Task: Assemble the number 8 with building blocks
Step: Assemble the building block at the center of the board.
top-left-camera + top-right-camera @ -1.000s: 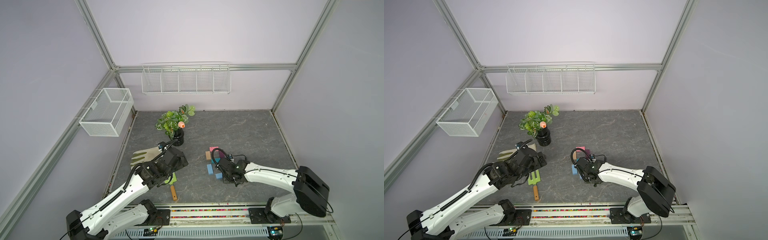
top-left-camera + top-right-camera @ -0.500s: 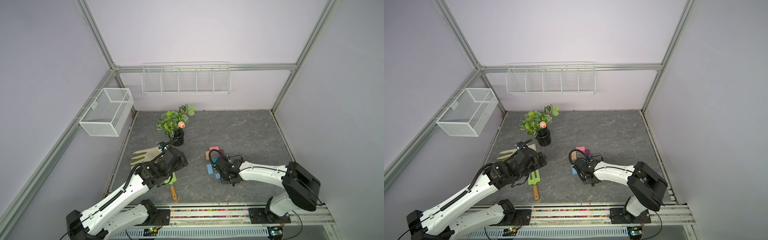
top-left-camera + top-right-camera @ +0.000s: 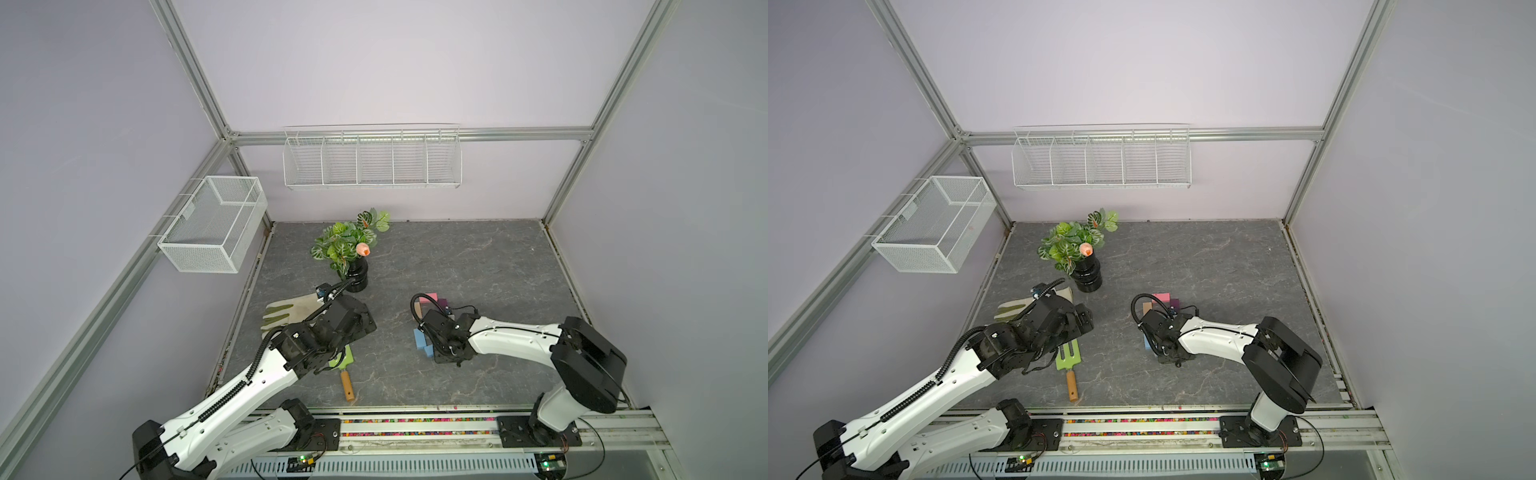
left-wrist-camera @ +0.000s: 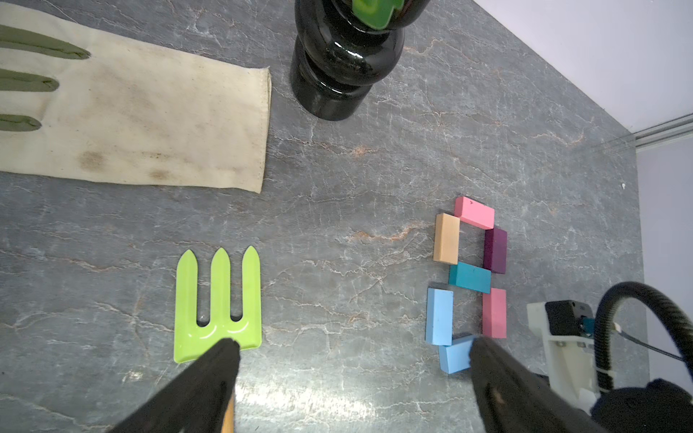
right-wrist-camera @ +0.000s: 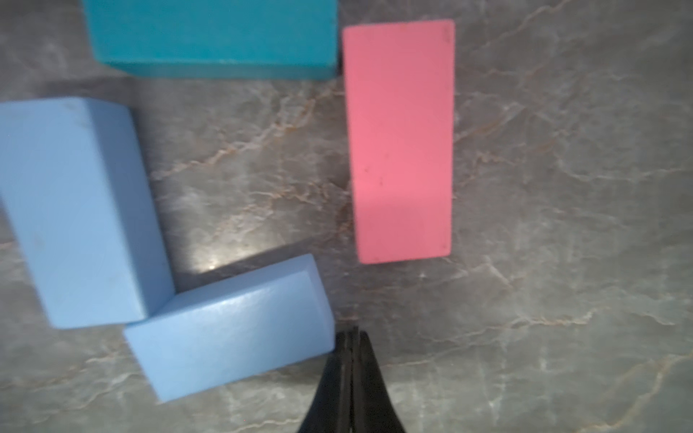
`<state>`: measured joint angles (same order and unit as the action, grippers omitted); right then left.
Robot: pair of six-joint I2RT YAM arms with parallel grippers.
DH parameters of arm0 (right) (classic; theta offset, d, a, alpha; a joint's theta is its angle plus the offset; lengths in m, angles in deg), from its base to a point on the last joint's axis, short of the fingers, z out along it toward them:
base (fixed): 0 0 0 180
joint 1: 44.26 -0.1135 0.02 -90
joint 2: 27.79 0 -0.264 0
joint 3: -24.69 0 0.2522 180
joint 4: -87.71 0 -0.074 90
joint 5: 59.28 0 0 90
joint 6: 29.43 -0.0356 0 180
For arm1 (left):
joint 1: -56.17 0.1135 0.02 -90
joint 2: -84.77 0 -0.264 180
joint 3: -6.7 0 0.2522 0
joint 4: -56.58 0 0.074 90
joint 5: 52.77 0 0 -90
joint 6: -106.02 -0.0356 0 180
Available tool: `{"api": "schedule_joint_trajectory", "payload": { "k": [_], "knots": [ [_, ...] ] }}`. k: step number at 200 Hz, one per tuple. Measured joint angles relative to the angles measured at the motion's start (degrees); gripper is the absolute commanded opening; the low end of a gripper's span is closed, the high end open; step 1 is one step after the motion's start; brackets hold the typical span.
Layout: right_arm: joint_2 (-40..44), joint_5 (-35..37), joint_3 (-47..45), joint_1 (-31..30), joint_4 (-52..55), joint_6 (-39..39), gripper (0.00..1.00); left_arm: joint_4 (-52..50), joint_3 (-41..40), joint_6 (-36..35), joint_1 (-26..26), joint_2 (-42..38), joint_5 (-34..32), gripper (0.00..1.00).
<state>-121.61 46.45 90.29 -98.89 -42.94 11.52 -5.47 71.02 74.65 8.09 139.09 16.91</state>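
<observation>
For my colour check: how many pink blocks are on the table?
2. One pink block at the figure's far end, beside the tan block; second pink block beside the teal block. None looks hidden.

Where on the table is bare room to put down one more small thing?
Free: the wide far stretch of table behind the building blocks; also the strip between garden fork and blocks. Crowded: glove, vase, fork, and the right gripper at the blocks.
</observation>
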Motion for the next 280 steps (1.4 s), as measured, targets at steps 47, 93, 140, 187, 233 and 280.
{"api": "schedule_joint_trajectory", "payload": {
  "k": [47,93,140,187,233,280],
  "knots": [
    [4.61,0.04,-0.09,-0.79,0.04,-0.48,0.07,0.00,0.00,0.00,0.00,0.00,-0.02,1.00],
    [6.86,-1.60,1.49,-5.05,0.09,-0.39,0.07,0.00,0.00,0.02,0.00,0.02,-0.02,1.00],
    [0.57,-4.09,4.72,-6.38,-1.92,0.48,0.07,0.00,0.00,0.00,0.00,0.02,-0.04,1.00],
    [-3.76,-5.14,6.54,-6.38,-2.75,1.57,0.07,0.00,0.00,-0.02,0.00,0.02,-0.24,1.00],
    [-5.90,-5.07,7.89,-6.27,-3.13,2.43,0.07,-0.02,0.11,-0.37,0.00,0.17,-0.24,1.00],
    [-5.92,-4.55,7.80,-5.75,-2.93,2.62,0.07,0.00,0.11,-0.39,0.00,0.24,-0.26,1.00]
  ]
}}
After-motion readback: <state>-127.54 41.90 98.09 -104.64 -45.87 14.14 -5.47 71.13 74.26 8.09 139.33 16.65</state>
